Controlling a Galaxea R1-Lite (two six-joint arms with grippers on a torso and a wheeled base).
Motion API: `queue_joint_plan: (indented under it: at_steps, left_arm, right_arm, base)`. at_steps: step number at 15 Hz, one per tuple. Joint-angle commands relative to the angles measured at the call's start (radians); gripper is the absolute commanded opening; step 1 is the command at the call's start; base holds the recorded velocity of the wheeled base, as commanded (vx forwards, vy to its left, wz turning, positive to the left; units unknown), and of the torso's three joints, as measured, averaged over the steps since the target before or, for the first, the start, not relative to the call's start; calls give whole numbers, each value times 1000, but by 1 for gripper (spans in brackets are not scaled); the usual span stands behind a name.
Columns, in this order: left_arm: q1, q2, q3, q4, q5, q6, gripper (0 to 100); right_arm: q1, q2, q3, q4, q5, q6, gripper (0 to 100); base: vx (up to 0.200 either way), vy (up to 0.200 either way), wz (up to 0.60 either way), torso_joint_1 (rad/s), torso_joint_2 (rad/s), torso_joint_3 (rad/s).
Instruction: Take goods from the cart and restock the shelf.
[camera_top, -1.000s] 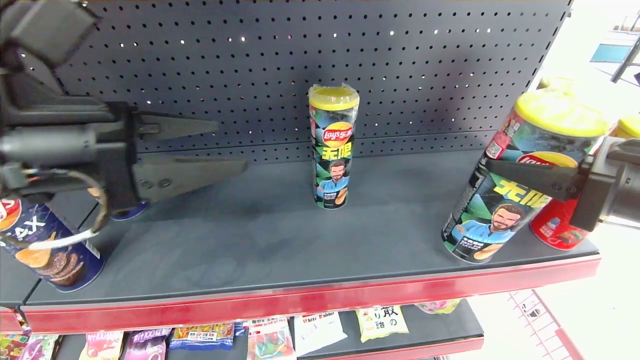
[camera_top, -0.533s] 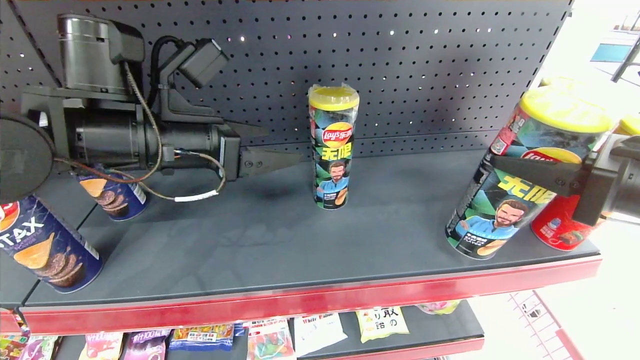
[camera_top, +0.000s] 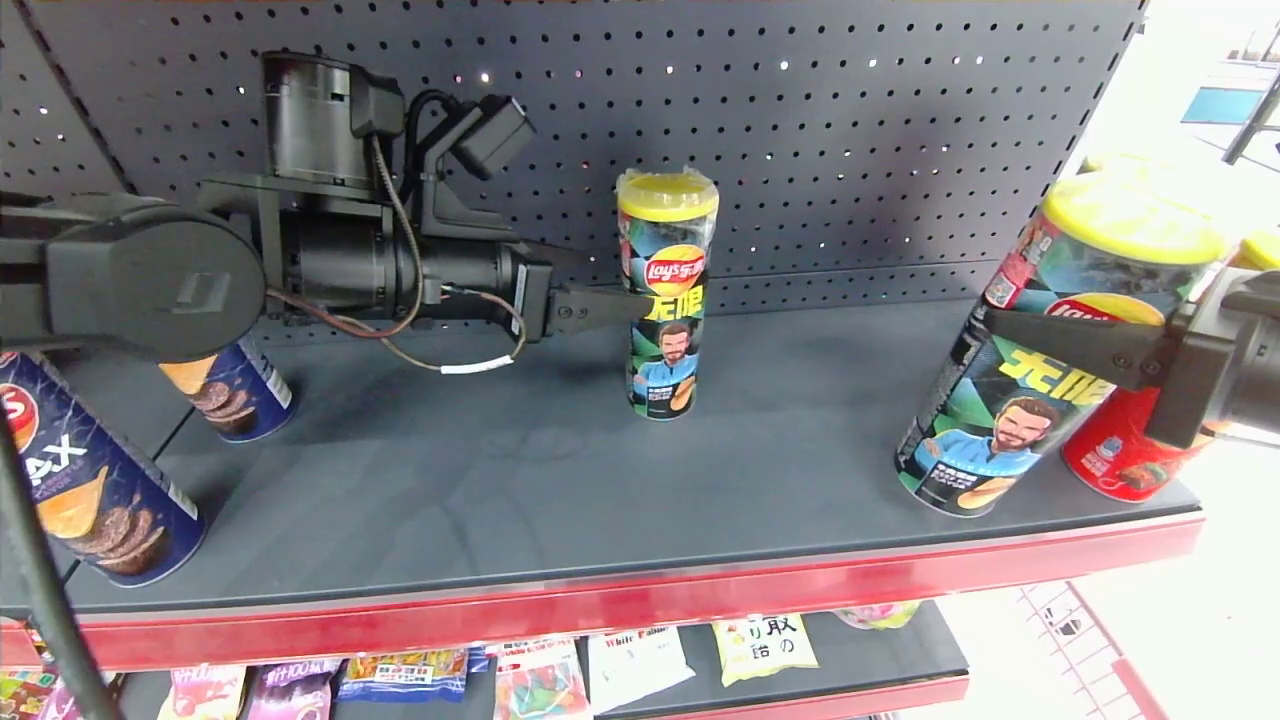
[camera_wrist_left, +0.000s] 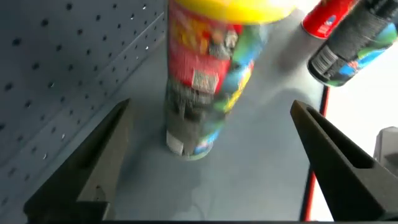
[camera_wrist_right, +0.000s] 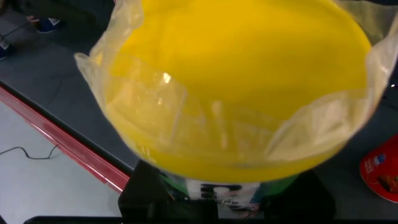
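Red trim is running along the front edge of the shelf (camera_top: 640, 590), across the lower frame, and a blue can (camera_top: 90, 490) is standing at lower left. At the right edge the right gripper (camera_top: 1040, 345) is clamping the held can (camera_top: 1000, 440), which is yellow-lidded and tilting with its top toward the right. Its base is perhaps just touching the board. A red can (camera_top: 1110, 450) is sitting just behind it. Farther back, at mid-frame, the middle can (camera_top: 666, 290) is standing upright near the pegboard (camera_top: 850, 150). The left gripper (camera_top: 615, 285) is lying level at its left, its fingers spreading wide and flanking this can without pinching it.
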Motion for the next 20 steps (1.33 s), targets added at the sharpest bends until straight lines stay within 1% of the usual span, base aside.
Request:
queue_joint_plan:
  at_steps: [1,6,9,14,15,16,18,20]
  left_arm:
    - [-8,56,-47,0,1,0,100]
    - [-14,126,-153,0,0,1,100]
    - [-47,143,-162,0,0,1,100]
    - [-54,178,-191,0,1,1,100]
    - [-54,186,-200,0,0,1,0]
    - [-54,189,-206,0,-2,1,0]
    - [-67,191,-203,1,-26,1,0]
    - [-68,186,-196,0,-29,1,0]
  right_arm:
    - [1,0,0,-1,1,2,0]
    - [-12,2,0,-1,1,16,0]
    - [-12,2,0,-1,1,16,0]
    - [-13,2,0,-1,1,16,0]
    - [-13,0,0,-1,1,16,0]
    - [-15,0,0,-1,1,16,0]
    - [-21,0,0,-1,1,16,0]
    - [-29,0,0,-1,2,16,0]
  base:
    - [0,0,0,0,0,0]
    - [0,0,0,0,0,0]
    - [0,0,0,0,0,0]
    - [0,0,0,0,0,0]
    - [0,0,0,0,0,0]
    - [0,0,0,0,0,0]
    - [0,0,0,0,0,0]
    - [0,0,0,0,0,0]
